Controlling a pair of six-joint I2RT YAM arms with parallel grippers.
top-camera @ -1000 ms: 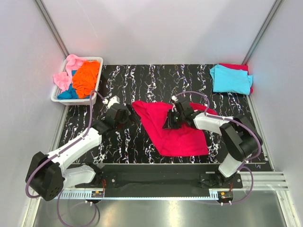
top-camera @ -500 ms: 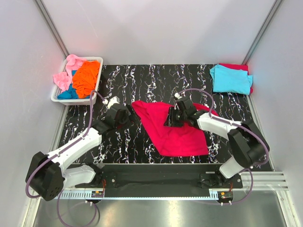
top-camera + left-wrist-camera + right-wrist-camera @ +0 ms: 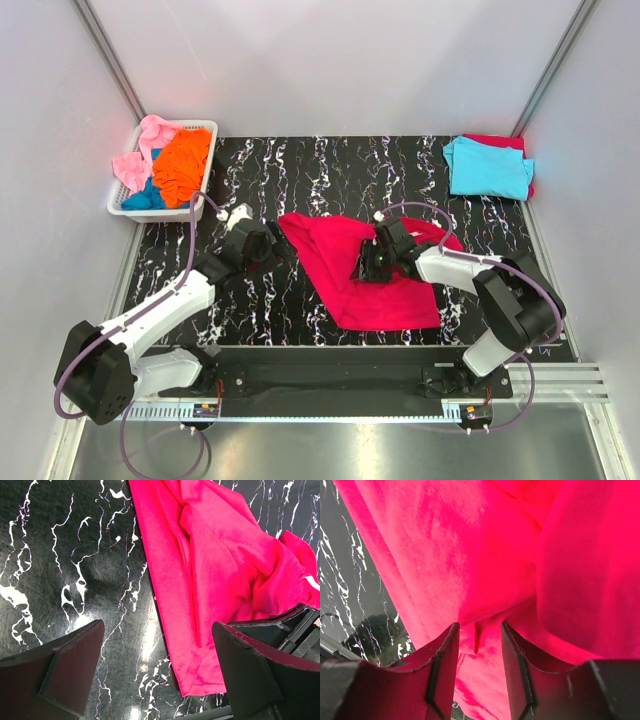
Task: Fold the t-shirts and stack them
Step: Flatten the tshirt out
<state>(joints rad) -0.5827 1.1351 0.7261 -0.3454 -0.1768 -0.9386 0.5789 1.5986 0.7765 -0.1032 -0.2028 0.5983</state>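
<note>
A large crimson-red t-shirt (image 3: 375,285) lies crumpled in the middle of the black marble table; it also shows in the left wrist view (image 3: 220,570) and fills the right wrist view (image 3: 485,545). My right gripper (image 3: 367,269) is low over the shirt's middle, jaws partly open, with a small raised fold of cloth between the fingertips (image 3: 479,652). My left gripper (image 3: 270,245) is wide open and empty beside the shirt's left edge, which lies between its spread fingers (image 3: 157,650). A folded cyan t-shirt (image 3: 487,167) lies at the back right on a red cloth (image 3: 497,141).
A white slotted basket (image 3: 203,127) at the back left holds orange (image 3: 183,163), pink (image 3: 140,150) and blue (image 3: 142,197) shirts. Grey walls close in both sides. A metal rail runs along the near edge.
My right gripper has moved over the red shirt toward the near edge and slightly right, and sits lower on the cloth. The left arm has not moved.
</note>
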